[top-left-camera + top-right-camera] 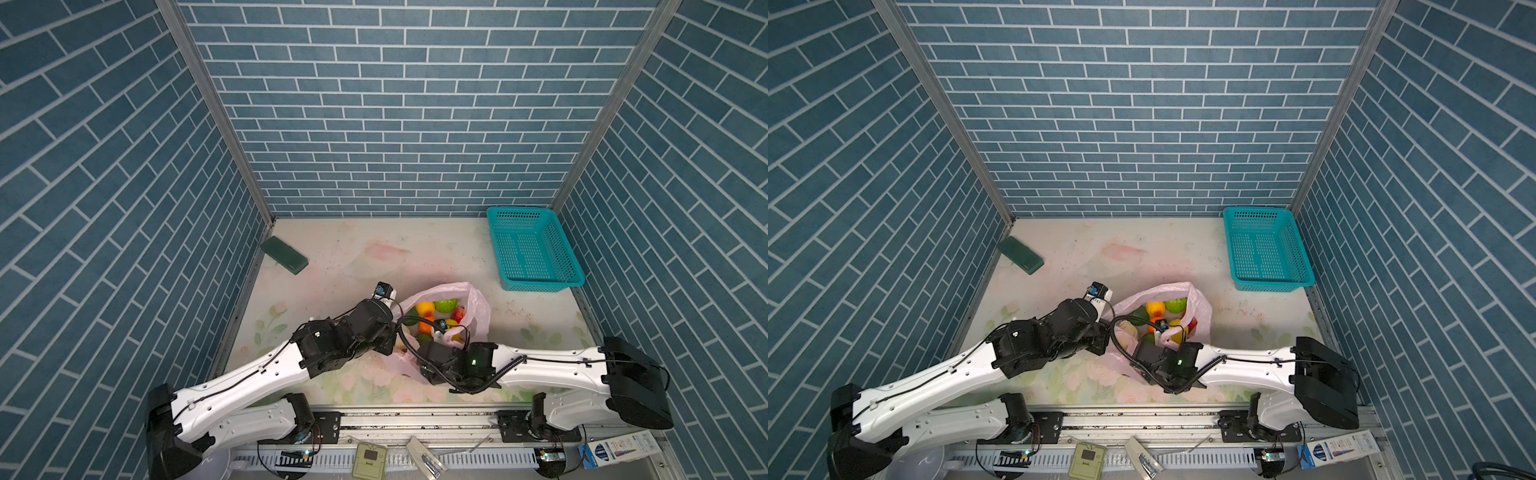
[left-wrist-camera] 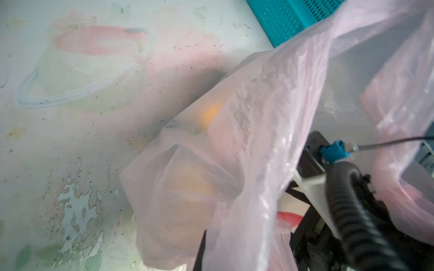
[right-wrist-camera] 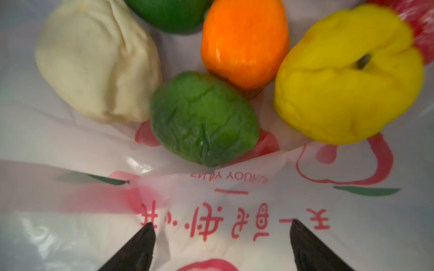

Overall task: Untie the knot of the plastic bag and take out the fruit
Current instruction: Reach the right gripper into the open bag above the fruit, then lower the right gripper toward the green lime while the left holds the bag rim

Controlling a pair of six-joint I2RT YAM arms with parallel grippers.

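The pink plastic bag (image 1: 478, 311) (image 1: 1200, 309) sits mid-table with its mouth gaping; the knot is out of view. Inside lie several fruit: cream-white (image 3: 98, 61), wrinkled green (image 3: 204, 117), orange (image 3: 244, 42), yellow (image 3: 347, 75); in a top view a light green one (image 1: 446, 305) and a red one (image 1: 458, 314) show too. My left gripper (image 1: 395, 334) is shut on the bag's left rim; thin pink plastic (image 2: 258, 164) drapes over its jaws. My right gripper (image 3: 222, 225) reaches into the bag's mouth, open, just short of the green fruit, with nothing between its fingers.
A teal mesh basket (image 1: 536, 253) (image 1: 1266, 249) stands at the back right. A dark green block (image 1: 284, 254) lies at the back left by the wall. Blue brick panels wall in three sides.
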